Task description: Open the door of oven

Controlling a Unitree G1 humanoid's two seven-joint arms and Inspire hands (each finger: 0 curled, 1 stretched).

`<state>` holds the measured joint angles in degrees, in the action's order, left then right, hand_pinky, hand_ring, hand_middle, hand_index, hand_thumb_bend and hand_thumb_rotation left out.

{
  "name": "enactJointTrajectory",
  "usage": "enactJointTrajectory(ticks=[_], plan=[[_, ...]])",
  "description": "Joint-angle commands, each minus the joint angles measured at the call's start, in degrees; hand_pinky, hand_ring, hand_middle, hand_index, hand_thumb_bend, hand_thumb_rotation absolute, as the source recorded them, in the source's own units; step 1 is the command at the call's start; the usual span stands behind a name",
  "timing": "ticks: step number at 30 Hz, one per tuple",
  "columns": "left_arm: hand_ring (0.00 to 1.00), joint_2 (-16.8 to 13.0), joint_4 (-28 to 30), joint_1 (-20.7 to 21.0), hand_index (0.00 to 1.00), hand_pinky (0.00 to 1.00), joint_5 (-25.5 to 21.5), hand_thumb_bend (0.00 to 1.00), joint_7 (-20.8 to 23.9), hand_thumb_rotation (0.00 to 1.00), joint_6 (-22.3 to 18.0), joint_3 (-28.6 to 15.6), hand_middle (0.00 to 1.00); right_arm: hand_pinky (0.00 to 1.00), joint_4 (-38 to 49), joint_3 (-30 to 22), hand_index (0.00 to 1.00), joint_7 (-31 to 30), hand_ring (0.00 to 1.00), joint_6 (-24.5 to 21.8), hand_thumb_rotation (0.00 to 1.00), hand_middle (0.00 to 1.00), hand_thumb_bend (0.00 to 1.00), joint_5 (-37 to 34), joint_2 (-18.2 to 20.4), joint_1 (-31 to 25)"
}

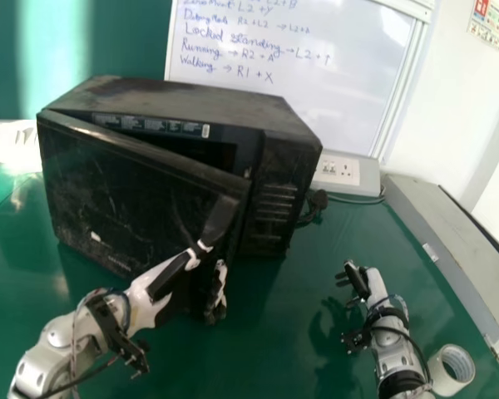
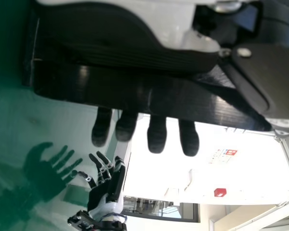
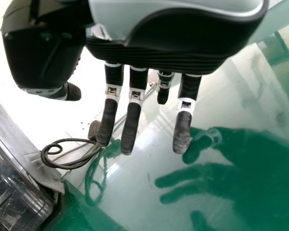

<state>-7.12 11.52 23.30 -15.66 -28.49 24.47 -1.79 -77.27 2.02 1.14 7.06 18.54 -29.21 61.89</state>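
A glossy green worktop (image 1: 316, 332) runs back to a green wall (image 1: 66, 41), a whiteboard (image 1: 308, 41) and a socket panel (image 1: 337, 171). A grey ledge (image 1: 453, 245) borders its right side. The oven (image 1: 191, 96) sits on the left part, its door (image 1: 116, 195) ajar, the free edge standing out from the body toward the robot. A stretch of worktop lies between the oven and the right hand (image 1: 368, 287), which hangs wide with loosely extended fingers. A cord (image 1: 310, 213) lies beside the oven's right rear; a tape roll (image 1: 438, 374) stands beside the right forearm. The left hand (image 1: 154, 291) is wide at the door's free edge, fingers straight behind it.
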Motion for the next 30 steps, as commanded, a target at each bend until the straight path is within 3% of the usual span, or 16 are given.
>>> enactJointTrajectory(ticks=[1, 8, 17, 30], plan=[[0.04, 1.11, 2.26, -1.84, 0.10, 0.00, -5.42, 0.73, -0.51, 0.81, 0.27, -1.78, 0.08, 0.31, -0.17, -0.44, 0.49, -0.17, 0.38, 0.15, 0.15, 0.50, 0.51, -0.40, -0.06, 0.33], [0.04, 1.83, 4.11, -4.64, 0.10, 0.00, -7.13, 0.70, -1.24, 0.74, 0.70, -1.78, 0.08, 0.32, -0.22, -0.40, 0.49, -0.17, 0.39, -0.08, 0.15, 0.50, 0.51, -0.29, -0.18, 0.43], [0.04, 2.19, 7.08, -7.49, 0.09, 0.00, -8.40, 0.68, -1.63, 0.76, 0.57, -1.95, 0.08, 0.32, -0.21, -0.64, 0.49, -0.38, 0.39, -0.27, 0.15, 0.51, 0.51, -0.45, -0.25, 0.52], [0.02, -0.47, 12.61, -10.21, 0.07, 0.00, -8.50, 0.68, -1.05, 0.82, 2.91, -2.90, 0.06, 0.32, -0.29, -1.09, 0.49, -0.49, 0.39, -1.12, 0.15, 0.50, 0.51, -0.79, -0.22, 0.60]])
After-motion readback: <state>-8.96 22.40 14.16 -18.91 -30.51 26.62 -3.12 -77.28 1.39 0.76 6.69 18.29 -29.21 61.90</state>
